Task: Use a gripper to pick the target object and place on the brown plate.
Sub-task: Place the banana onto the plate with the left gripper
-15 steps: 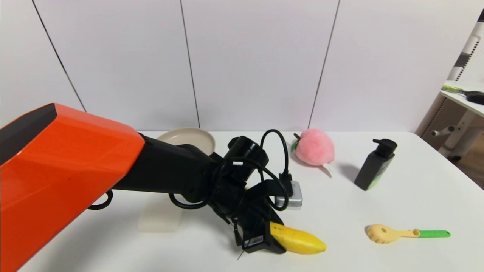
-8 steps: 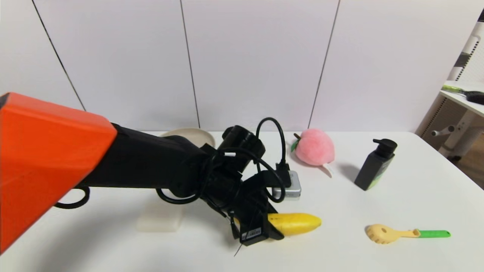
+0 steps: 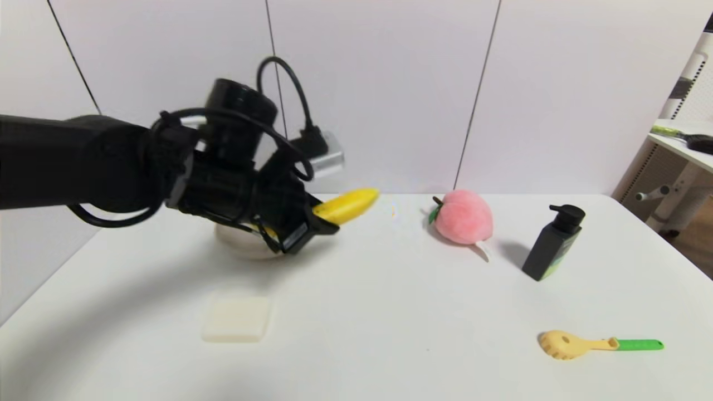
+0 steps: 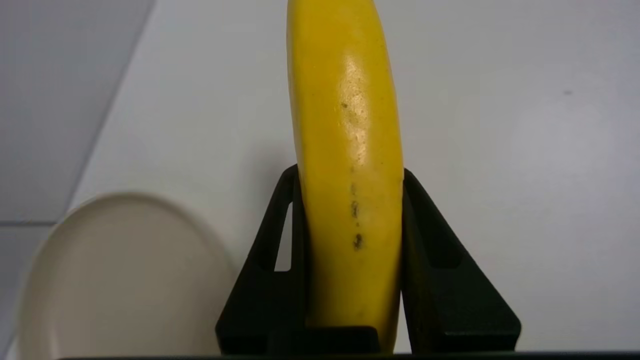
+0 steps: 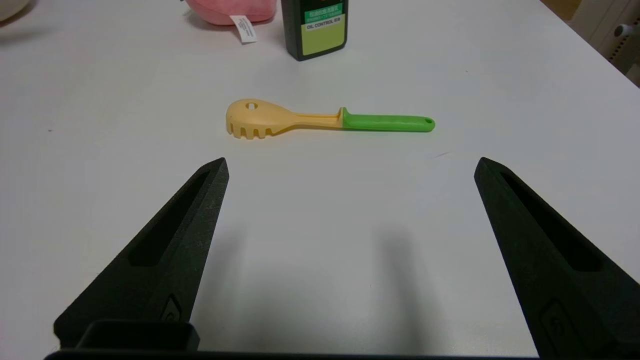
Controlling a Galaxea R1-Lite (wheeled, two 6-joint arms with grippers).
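White table (image 3: 390,312) against grey panelled wall, left gripper (image 3: 312,225) clamped on banana (image 3: 346,205), lifted above table near far-left area, brown plate (image 3: 239,245) just under the arm, right gripper (image 5: 350,170) wide apart, over near-right edge by pasta spoon (image 5: 320,119).

The left arm (image 3: 72,161) is a matte black cylindrical link. Its wrist carries a black round housing (image 3: 240,103), looped black cables (image 3: 278,72) and a small silver module (image 3: 326,156) with a black plug. The left gripper (image 3: 312,225) is black, with two flat triangular fingers (image 4: 440,280), each cut with a slot. The right gripper (image 5: 350,165) has two long tapered black fingers (image 5: 165,260) of textured plastic, each with a recessed groove and a small moulded mark near its base.
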